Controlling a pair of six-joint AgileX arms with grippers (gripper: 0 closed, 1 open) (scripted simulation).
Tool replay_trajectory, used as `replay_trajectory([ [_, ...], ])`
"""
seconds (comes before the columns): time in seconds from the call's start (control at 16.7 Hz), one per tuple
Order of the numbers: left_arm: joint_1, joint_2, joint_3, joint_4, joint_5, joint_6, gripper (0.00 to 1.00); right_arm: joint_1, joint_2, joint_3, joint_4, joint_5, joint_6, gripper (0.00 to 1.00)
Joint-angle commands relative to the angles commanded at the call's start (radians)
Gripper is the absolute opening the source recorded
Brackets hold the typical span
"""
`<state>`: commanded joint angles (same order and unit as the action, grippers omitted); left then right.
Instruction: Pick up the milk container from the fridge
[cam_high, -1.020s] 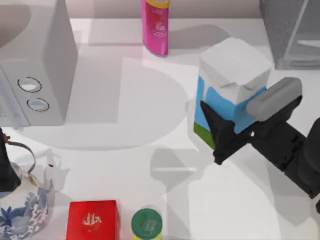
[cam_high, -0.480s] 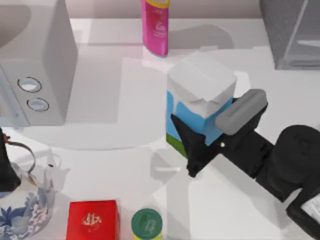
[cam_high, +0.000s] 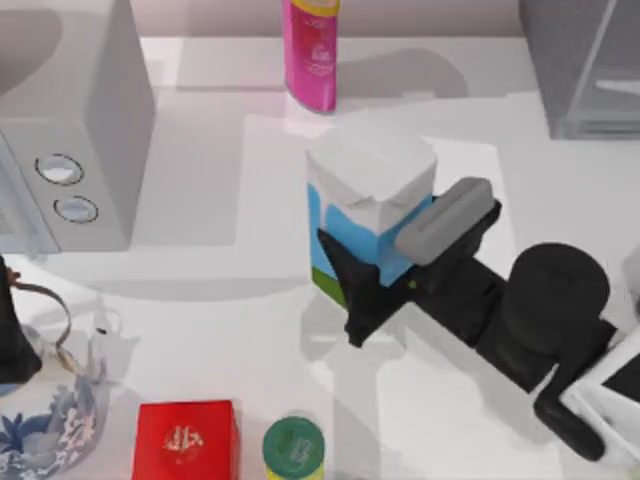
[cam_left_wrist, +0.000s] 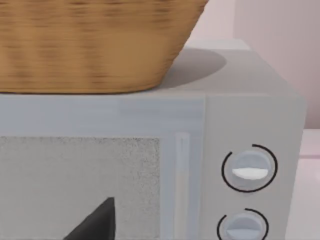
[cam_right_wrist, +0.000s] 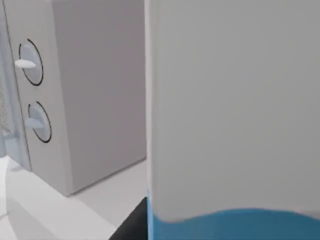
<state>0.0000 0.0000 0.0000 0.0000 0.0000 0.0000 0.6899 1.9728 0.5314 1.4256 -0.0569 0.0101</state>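
Near the middle of the table, I have the right gripper (cam_high: 400, 262) clamped on the milk container (cam_high: 368, 205), one finger on each side of its blue body. The carton is upright, white folded top uppermost, green band at the base. Its shadow lies offset on the tabletop, so I judge it lifted clear rather than resting. The grip sits just below the white part of the carton, which I judge keeps it from tipping. In the right wrist view the milk container (cam_right_wrist: 235, 110) sits directly before the lens, consistent with a firm, centred hold.

The fridge (cam_high: 585, 65) stands at the far right corner, well apart from the carton; the carton is outside it. On that basis I judge the pick essentially complete.

The pink bottle (cam_high: 311, 50) stands at the far edge, near the carton but not touching. The red box (cam_high: 186, 440) and a green-lidded can (cam_high: 293, 447) sit at the near edge.

My left arm is parked at the table's left, facing the microwave (cam_left_wrist: 240, 165), which carries a wicker basket (cam_left_wrist: 95, 45). I cannot tell its finger state.
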Motion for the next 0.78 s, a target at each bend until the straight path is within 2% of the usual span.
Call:
replay_trajectory([
  [0.24,0.000,0.000,0.000,0.000,0.000,0.000,1.00,0.003,0.124,0.107,0.035,0.011,0.003,0.00],
  [0.54,0.000,0.000,0.000,0.000,0.000,0.000,1.00,0.004,0.138,0.120,0.039,0.013,0.002,0.00],
  [0.78,0.000,0.000,0.000,0.000,0.000,0.000,1.00,0.004,0.138,0.120,0.039,0.013,0.002,0.30],
])
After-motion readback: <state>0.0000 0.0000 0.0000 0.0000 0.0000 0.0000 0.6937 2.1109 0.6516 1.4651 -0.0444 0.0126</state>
